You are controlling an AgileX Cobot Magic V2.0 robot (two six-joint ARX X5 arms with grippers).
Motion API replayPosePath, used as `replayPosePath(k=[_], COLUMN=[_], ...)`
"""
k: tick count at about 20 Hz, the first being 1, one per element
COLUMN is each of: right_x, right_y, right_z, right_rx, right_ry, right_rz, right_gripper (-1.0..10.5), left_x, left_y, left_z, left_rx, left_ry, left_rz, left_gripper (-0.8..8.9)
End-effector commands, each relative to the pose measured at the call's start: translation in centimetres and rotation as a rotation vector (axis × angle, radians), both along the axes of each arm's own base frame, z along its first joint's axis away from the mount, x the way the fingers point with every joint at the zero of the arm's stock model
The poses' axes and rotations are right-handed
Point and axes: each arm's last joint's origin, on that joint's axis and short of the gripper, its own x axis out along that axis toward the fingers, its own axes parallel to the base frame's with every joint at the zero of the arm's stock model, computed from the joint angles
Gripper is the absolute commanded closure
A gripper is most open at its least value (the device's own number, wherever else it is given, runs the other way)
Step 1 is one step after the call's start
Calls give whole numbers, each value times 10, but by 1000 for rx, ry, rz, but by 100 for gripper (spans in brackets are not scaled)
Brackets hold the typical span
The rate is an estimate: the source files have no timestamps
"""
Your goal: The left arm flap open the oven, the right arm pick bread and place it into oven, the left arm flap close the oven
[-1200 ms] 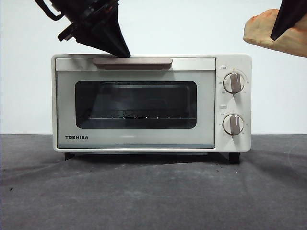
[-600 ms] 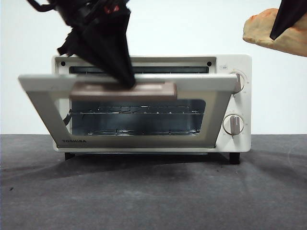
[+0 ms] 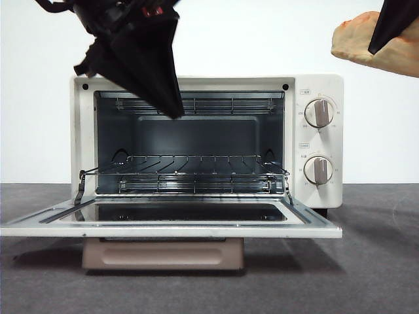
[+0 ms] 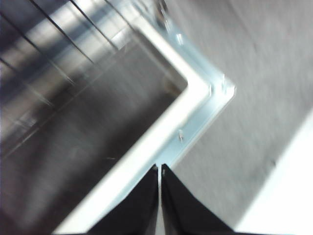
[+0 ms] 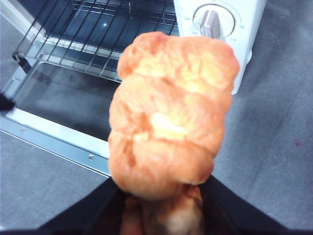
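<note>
The cream-white oven [image 3: 314, 140] stands with its door [image 3: 170, 222] flapped fully down, beige handle [image 3: 163, 254] at the front, wire rack [image 3: 190, 171] exposed. My left gripper [image 3: 171, 111] hangs in front of the upper opening, shut with nothing in it; in the left wrist view its jaws [image 4: 159, 171] meet above the door's corner [image 4: 205, 93]. High at the right, my right gripper [image 3: 383, 39] is shut on the golden-brown bread [image 3: 357, 40]. The right wrist view shows the bread [image 5: 171, 112] above the door's right end [image 5: 58, 137], near the knobs [image 5: 210, 22].
The oven sits on a dark grey table [image 3: 380, 275]. The lowered door reaches well forward over the tabletop. Two round knobs [image 3: 319, 112] are on the oven's right panel. A plain white wall is behind.
The oven door has swung from closed, through half open, to fully down. My left gripper came forward off the handle and now hangs clear of it. The right gripper with the bread has stayed still.
</note>
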Motion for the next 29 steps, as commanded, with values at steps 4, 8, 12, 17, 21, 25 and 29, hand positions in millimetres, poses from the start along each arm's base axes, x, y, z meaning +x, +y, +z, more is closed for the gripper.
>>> replayPosePath(k=[4,8,12,17,21,25,29], right_x=[2,8,17,25,30,39,56], right_y=[4,9,17,32,47,64,88], right_z=[6,3,-1,-9,-14,-25,-40], right_rx=[16,26,38,25,35,42,84], right_ry=[-18,8,25,59,59,92,92], right_rz=[35,61,88,131,168,184,181], right_gripper=[770,770,770,770,770,770,770], left_x=[-2,-20,-46,-84,-105,-109,-109], left_y=[40,85,124,154,161,162,162], left_z=[35,36,22,9,8,6,6], left_rx=[-101,-145,-173,-226,-236,-221,-219], left_ry=[-109,-177,-231,-308,-331,-306,-302], left_rz=[130,253,384,504,513,514,514], left_gripper=[797,797,798,798,797,797,797])
